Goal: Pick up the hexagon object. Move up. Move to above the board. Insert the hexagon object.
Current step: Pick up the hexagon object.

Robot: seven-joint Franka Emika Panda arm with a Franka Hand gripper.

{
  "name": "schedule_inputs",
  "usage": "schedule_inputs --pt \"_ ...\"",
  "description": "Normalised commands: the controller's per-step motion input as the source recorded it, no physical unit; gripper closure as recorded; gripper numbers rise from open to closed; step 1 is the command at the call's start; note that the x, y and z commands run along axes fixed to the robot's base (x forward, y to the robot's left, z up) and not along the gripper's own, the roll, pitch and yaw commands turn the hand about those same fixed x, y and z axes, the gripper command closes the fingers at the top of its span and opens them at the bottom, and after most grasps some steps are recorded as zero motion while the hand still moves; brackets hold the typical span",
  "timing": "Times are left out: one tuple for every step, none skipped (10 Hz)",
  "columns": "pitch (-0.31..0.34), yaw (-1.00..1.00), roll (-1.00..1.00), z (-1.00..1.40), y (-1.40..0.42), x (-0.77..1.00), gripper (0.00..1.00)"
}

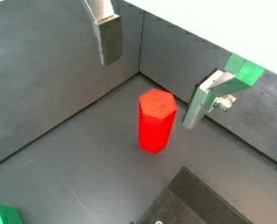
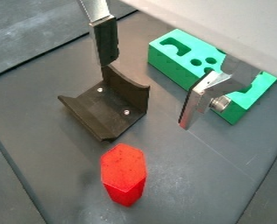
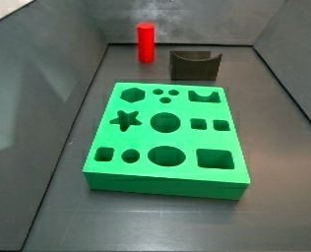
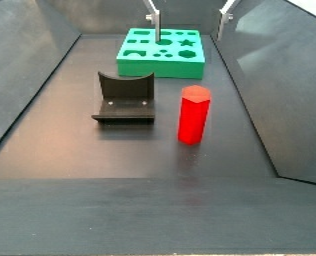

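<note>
Here your gripper [image 2: 147,76] hangs released above the floor, its two flat silver fingers [image 1: 110,39] wide apart and holding nothing. You see the bright red hexagon peg [image 4: 193,114] upright on the dark floor, just beside the dark grey notched block [image 4: 125,98]. The thick green board with shaped holes [image 3: 165,133] lies well apart from the peg.

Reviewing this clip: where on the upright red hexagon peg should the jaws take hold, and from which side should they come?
Probably from straight above. The hexagon object stands upright and free of the fixture, so its upper part is exposed. Close on two opposite flat faces near the top. The gripper hangs open above the floor, peg not yet between its jaws.
</note>
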Motion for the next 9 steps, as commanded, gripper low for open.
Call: schedule_inputs --pt "0.0 0.0 0.0 -0.33 0.15 0.06 0.0" --pt "0.0 0.0 -0.03 -0.56 0.28 0.08 0.0" --pt "0.0 0.0 -0.1 -0.57 0.3 0.05 0.0" --pt "-0.034 0.0 -0.14 -0.5 0.28 0.01 0.0" --pt "-0.054 0.0 -0.11 -0.5 0.25 0.0 0.0" --pt "-0.021 0.0 -0.06 -0.5 0.23 0.0 0.0" --pt "0.0 0.0 -0.06 -0.4 0.25 0.0 0.0" --pt "-0.024 0.0 -0.09 -0.45 0.25 0.0 0.0" --pt "-0.024 0.0 -0.1 -0.46 0.26 0.02 0.0"
